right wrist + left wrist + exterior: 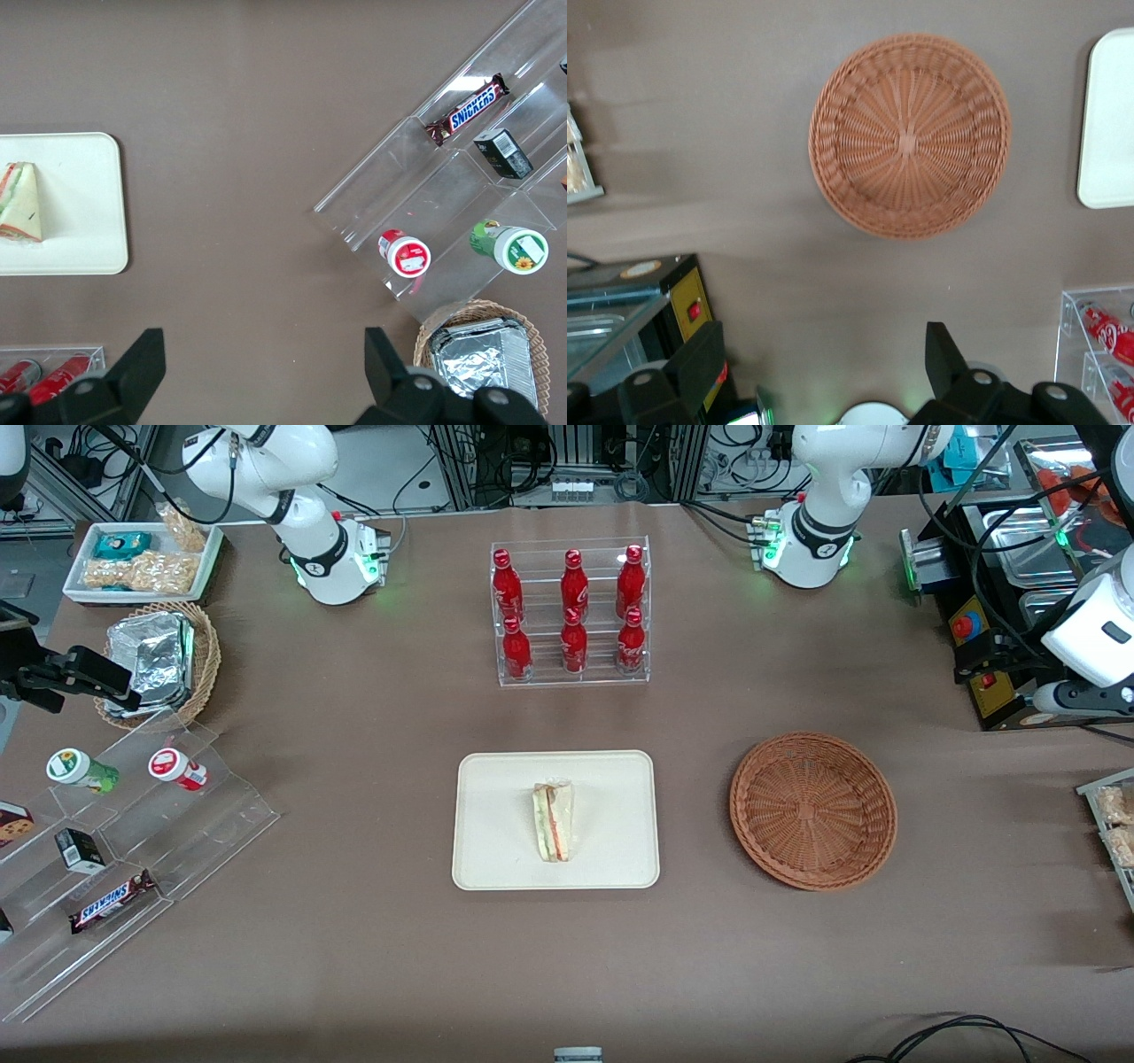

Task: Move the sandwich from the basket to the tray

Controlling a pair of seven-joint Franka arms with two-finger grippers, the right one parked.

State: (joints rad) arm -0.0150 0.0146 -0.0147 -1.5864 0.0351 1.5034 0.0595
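Front view: sandwich (554, 821) lies on the tray (496, 850); basket (812, 810) at three o'clock sits empty; my hand (824, 372) hangs open, holding nothing; done.

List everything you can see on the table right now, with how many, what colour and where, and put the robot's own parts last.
sandwich: 1, pale bread with orange and green filling, lying on the tray
tray: 1, cream, mid-table, nearer the camera than the bottles
basket: 1, reddish-brown, empty, beside the tray toward the working arm's end
bottles: 6, red, in a clear rack
foil packets: silver, in a tan basket toward the parked arm's end
Snickers bar: 1, brown, on a clear stepped stand
gripper: 1, black, open, empty, raised above the table near the basket
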